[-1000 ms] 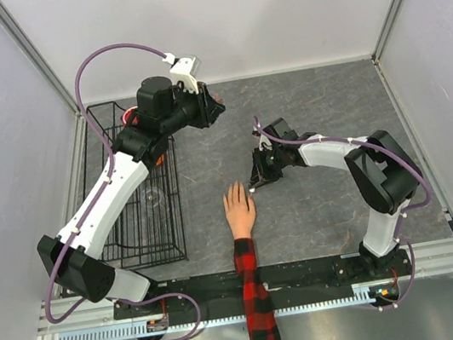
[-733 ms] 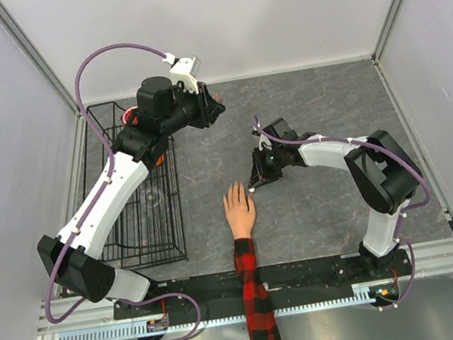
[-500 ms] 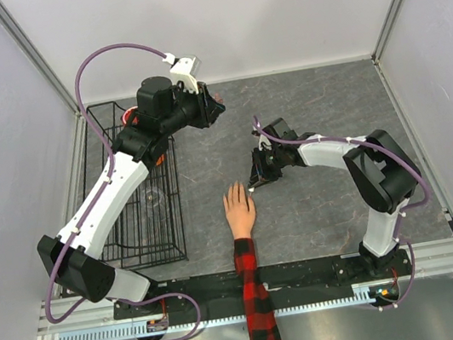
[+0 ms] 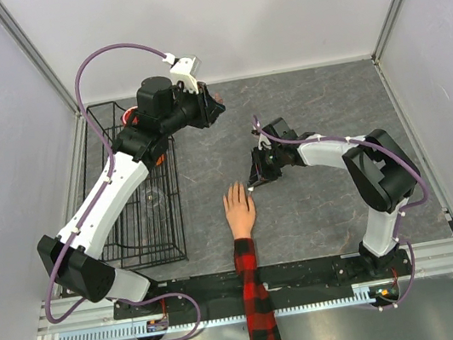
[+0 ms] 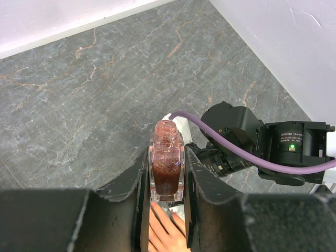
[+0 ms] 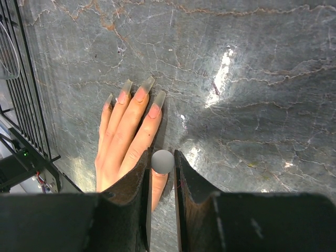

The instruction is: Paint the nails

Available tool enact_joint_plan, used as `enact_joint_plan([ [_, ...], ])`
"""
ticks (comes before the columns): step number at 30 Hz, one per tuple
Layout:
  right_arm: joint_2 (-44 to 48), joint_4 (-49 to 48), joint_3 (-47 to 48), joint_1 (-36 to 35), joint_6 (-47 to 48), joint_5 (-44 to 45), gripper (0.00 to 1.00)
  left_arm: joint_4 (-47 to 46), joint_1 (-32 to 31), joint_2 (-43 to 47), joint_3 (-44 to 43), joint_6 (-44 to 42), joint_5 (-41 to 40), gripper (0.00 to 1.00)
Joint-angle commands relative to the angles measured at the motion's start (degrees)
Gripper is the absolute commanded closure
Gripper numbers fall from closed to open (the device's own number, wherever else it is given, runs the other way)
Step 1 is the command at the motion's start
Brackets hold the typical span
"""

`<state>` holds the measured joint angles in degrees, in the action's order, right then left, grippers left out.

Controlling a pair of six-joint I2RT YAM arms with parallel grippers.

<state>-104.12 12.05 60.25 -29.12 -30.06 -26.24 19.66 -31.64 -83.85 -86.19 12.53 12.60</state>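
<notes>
The left gripper hangs above the far part of the desk. Its jaws pinch a small uncapped polish bottle, open neck pointing away from them. The right gripper sits low beside the mannequin hand, jaws pinching a round grey cap over the thumb. The hand lies flat on the desk, its plaid sleeve toward the arm bases. The nails are long, translucent-tipped and point away from the bases. A wire basket stands at left.
</notes>
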Motion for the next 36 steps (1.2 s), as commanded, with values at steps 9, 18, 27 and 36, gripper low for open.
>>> enact_joint_plan([
  [9, -1.09, -2.47, 2.68, -0.23, -0.26, -0.39, 1.00, -1.38, -0.18, 0.09, -1.96, 0.74, 1.02, 0.98],
  [18, -1.00, -1.69, 3.56, -0.14, 0.09, 1.28, 1.00, -1.38, -0.09, 0.71, -1.61, 1.09, 1.02, 0.98],
  [27, 2.42, 1.39, 2.25, -0.14, 0.53, 1.89, 1.00, -1.38, -0.09, 0.97, -1.35, 0.91, 0.93, 0.98],
  [36, 4.80, 1.39, -0.31, -0.41, 0.89, 0.23, 1.00, -1.38, -0.09, 1.24, -0.82, 1.18, 1.20, 0.98],
])
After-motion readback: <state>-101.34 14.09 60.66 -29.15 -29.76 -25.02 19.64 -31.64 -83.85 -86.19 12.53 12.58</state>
